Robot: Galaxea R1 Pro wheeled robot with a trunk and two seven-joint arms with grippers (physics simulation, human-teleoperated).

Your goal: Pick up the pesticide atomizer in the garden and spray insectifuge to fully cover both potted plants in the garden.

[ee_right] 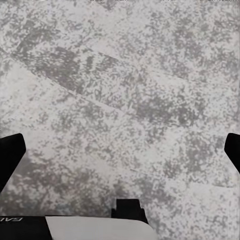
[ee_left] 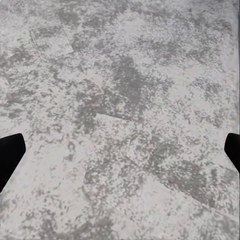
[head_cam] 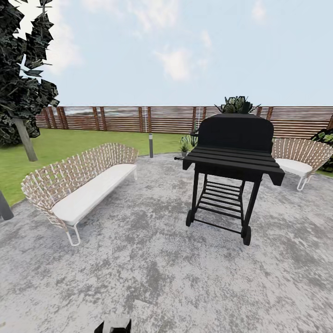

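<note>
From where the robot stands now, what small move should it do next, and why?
Probably drive forward and slightly left, around the black grill that blocks the way. A small leafy plant shows behind it near the fence. Both grippers, left and right, are open over bare paving, holding nothing.

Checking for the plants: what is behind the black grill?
Behind the grill: a small green plant low beside it, a bush above its hood, and the fence. Its body hides the rest.
</note>
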